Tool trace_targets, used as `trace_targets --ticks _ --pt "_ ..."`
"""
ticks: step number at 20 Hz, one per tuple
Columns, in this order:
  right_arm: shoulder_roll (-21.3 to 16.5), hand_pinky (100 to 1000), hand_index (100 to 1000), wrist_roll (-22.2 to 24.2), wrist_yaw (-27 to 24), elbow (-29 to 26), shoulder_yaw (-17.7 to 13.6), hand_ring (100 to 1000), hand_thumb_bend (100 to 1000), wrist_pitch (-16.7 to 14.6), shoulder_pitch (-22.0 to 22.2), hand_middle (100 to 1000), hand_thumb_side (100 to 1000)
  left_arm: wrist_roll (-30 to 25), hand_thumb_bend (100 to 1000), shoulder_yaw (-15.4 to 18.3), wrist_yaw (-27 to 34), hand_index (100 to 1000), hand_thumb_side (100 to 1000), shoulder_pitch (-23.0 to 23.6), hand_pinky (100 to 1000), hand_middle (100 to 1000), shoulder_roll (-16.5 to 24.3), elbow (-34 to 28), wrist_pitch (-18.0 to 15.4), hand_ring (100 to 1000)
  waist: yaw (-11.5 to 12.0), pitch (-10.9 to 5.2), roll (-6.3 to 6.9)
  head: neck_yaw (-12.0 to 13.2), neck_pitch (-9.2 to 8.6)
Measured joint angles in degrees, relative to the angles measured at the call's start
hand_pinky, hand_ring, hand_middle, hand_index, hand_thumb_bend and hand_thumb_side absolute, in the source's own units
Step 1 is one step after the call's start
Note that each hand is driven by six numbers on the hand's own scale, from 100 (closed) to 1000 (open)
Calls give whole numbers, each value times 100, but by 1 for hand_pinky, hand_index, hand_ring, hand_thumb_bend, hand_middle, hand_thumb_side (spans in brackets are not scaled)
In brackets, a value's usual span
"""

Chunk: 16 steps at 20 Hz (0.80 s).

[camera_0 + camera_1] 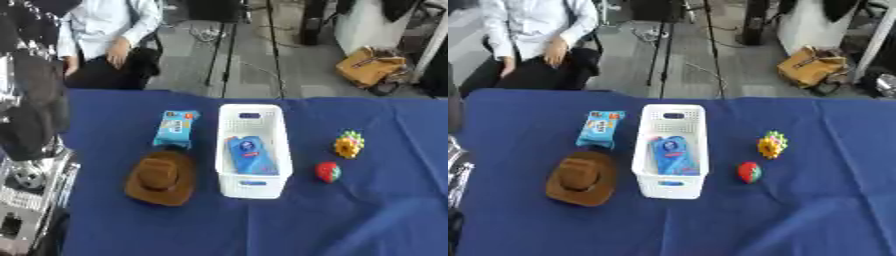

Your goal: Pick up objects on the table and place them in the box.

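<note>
Item 1. Left arm: a bulk of black casing and silver joints along the left edge of the left eye view, rising from the lower corner to above the table's far edge. It stands over the left margin of the table and touches none of the goods. The left hand itself cannot be made out, so whether its fingers are apart or together cannot be told.

Item 2. Table: covered in a blue cloth, creased toward the near right corner.

Item 3. Brown hat: brimmed, crown up, lying on the cloth just left of the box and near its front end.

Item 4. Blue snack packet: flat on the cloth, just behind the hat and left of the box, apart from both.

Item 5. White box: a perforated plastic basket, long axis running away from the robot, set at the table's middle.

Item 6. Blue pouch: already inside the box, lying toward its near half.

Item 7. Red round object: on the cloth right of the box, clear of it.

Item 8. Yellow and green knobbly toy: just behind and right of the red object, apart from it.

Item 9. Right hand: appears in neither view.
</note>
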Motion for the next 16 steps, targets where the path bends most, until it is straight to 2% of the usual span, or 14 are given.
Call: trace_targets --ticks 7,16 --pt "3 856 901 587 -34 854 522 900 420 -362 -446 919 876 -45 100 -30 23 858 899 0 837 799 0 0 20 759 10 -14 -17 -44 -4" --pt "498 878 933 1034 68 2147 1065 928 411 -1067 -1143 961 842 -94 100 -62 43 857 899 2 838 799 0 0 30 760 19 -37 -52 -82 -6"
